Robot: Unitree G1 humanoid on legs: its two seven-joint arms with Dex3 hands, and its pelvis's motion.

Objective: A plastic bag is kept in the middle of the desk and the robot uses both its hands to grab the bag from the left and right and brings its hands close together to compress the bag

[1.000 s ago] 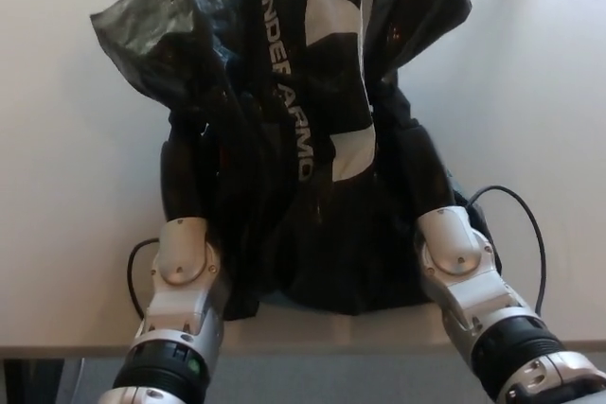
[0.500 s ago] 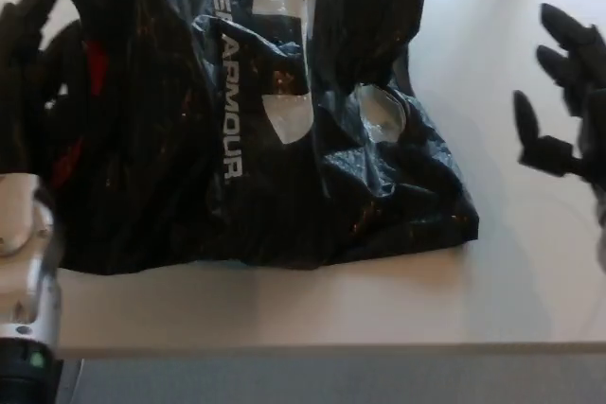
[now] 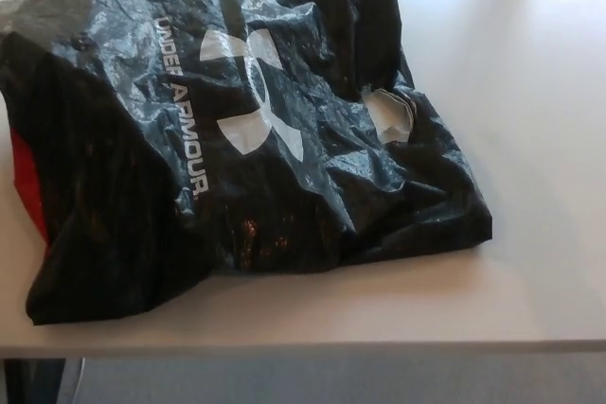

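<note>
- Head view: a black plastic bag lies crumpled on the white desk, spread over the left and middle of the top, with its lower edge close to the desk's near edge.
- White lettering reading "UNDER ARMOUR" runs down its face beside a white logo.
- A cut-out handle hole shows toward the bag's right side, with pale plastic visible through it.
- At the bag's left edge a strip of red peeks out; I cannot tell whether it is lining or something inside.
- The bag's far left corner is cut off by the picture's edge.
- What the bag holds is hidden under the creased, glossy film.
- Neither the left hand nor the right hand appears anywhere, so nothing can be said of their fingers.
- Nothing is touching the bag.
</note>
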